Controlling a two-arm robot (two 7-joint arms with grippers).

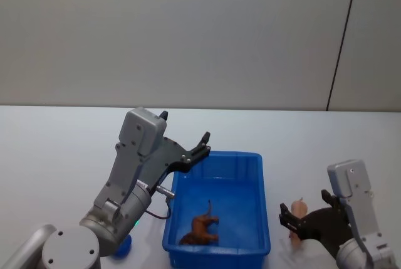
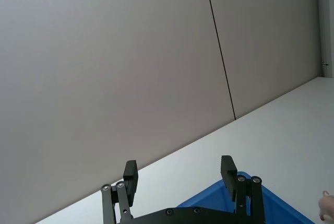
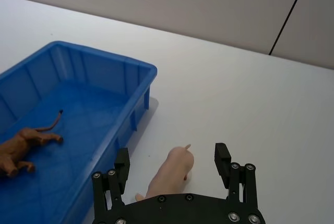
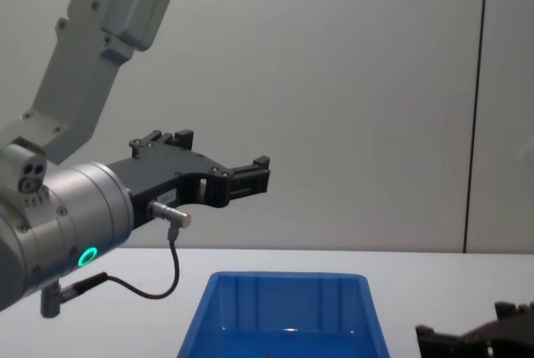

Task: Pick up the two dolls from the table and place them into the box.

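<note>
White table: right gripper is above the pink doll, fingers spread; it's looking light and slick, so pinch its torso. Left gripper is hovering, fingers spread, above the box.

You have nothing to read here — no legible text, label, brand, number or sign stands on anything in these views.
</note>
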